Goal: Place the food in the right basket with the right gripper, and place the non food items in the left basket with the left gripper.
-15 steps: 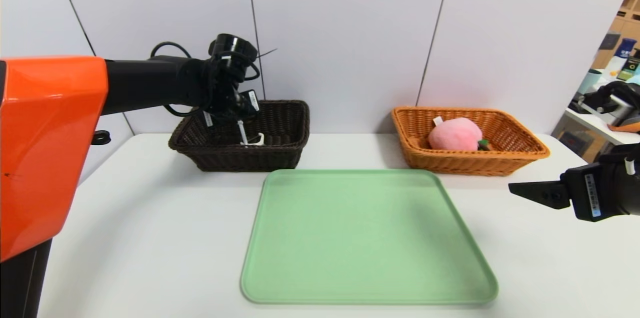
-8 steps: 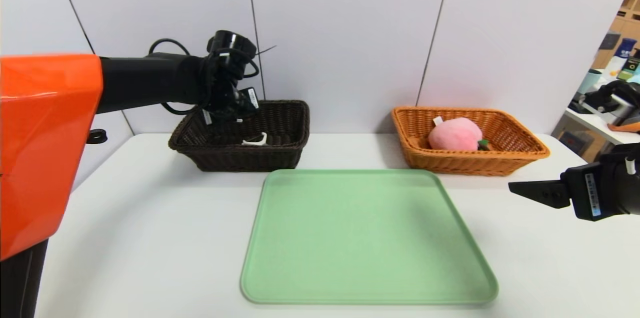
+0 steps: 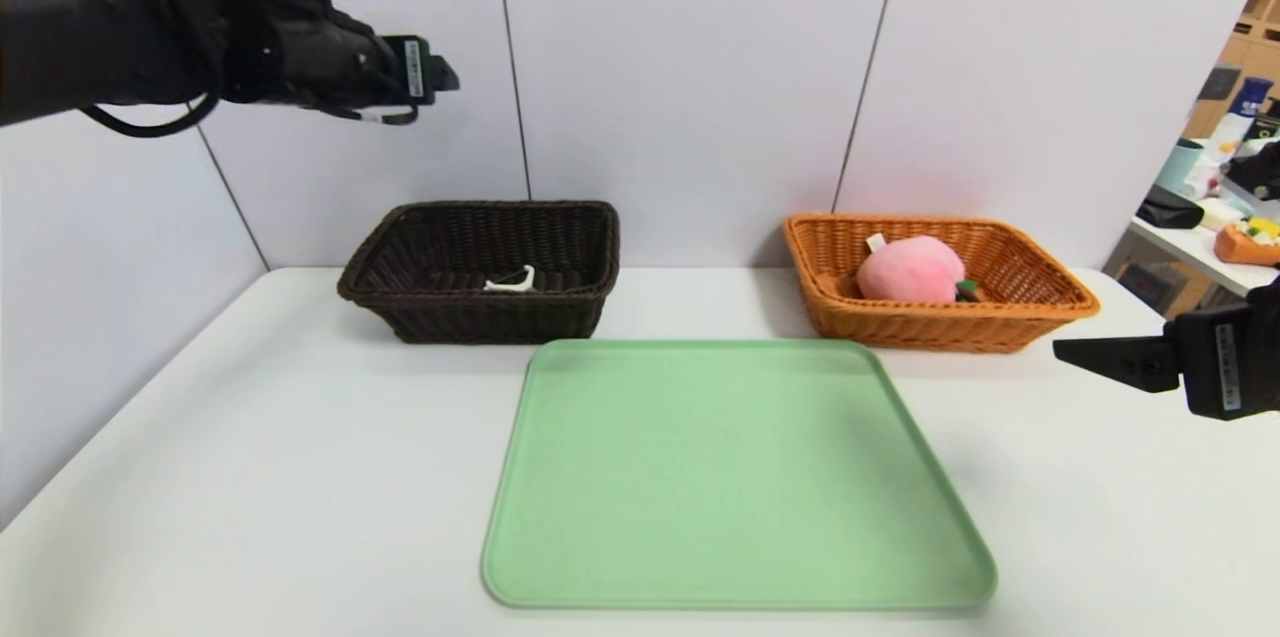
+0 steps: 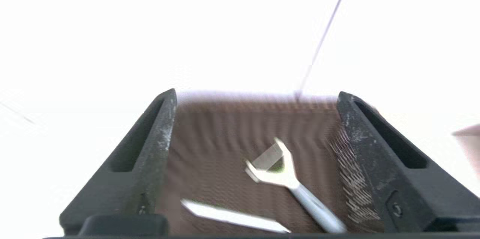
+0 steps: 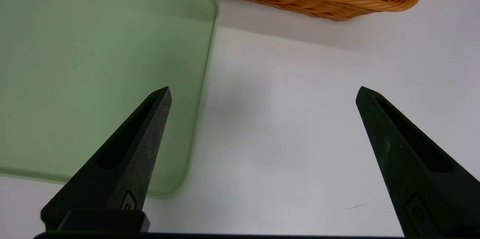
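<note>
"White and slim, with one tapered end, the pen lies inside the dark brown, almost black woven wicker basket," the first observer said. "Beside it, apart, is the Y-shaped peeler, white-headed and grey-handled."

"And what could go wrong from here?" asked the second.

"Little, probably. The left gripper has its jaws spread wide with nothing between them, raised above the basket near the wall. If the arm dipped on its way out, a fingertip might catch the rim and drag the basket or jostle its contents."

"Which way do the two items point?"

"The pen's long axis slants across the basket floor, its tapered end towards the peeler's handle. The peeler runs obliquely, forked head nearer the wall-side rim than the handle is. The axes are not parallel."

"And the food?"

"The fuzzy pink plush peach rests in the orange-tan wicker basket, its green leaf and brown stem aimed to the right. Being round, it could roll if that basket were bumped."

"The right gripper?"

"Wide open and empty, above the white counter, beside the pale green tray. Sorting looks finished; withdrawing cleanly seems all that remains."
</note>
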Robot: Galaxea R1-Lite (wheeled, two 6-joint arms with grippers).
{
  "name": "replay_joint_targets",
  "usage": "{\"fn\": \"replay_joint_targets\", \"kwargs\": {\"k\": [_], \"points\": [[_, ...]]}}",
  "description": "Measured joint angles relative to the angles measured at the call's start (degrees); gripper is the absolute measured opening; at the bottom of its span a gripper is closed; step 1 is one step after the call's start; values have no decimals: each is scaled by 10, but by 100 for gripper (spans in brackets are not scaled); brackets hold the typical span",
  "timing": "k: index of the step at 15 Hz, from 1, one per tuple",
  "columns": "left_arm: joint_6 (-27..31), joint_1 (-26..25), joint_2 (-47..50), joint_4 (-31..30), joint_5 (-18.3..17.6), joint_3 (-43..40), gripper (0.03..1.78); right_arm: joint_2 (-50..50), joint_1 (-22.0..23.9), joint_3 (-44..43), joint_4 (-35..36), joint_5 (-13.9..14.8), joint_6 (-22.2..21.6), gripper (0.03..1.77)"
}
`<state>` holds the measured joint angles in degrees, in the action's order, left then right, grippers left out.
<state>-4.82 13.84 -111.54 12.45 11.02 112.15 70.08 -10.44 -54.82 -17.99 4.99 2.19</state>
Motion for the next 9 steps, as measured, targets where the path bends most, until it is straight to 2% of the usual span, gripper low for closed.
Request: {"fn": "replay_joint_targets", "kwargs": {"k": [2,5,9], "points": [[37,-5,36,-5,-20,-29,156,-10,4,2,17,0,6,170],[65,-8,97,-7,-59,-135,161,-21,15,1,11,-1,39,170],[76,-8,207,-9,-65,-290,165,-23,15,30,12,-4,55,170]]}}
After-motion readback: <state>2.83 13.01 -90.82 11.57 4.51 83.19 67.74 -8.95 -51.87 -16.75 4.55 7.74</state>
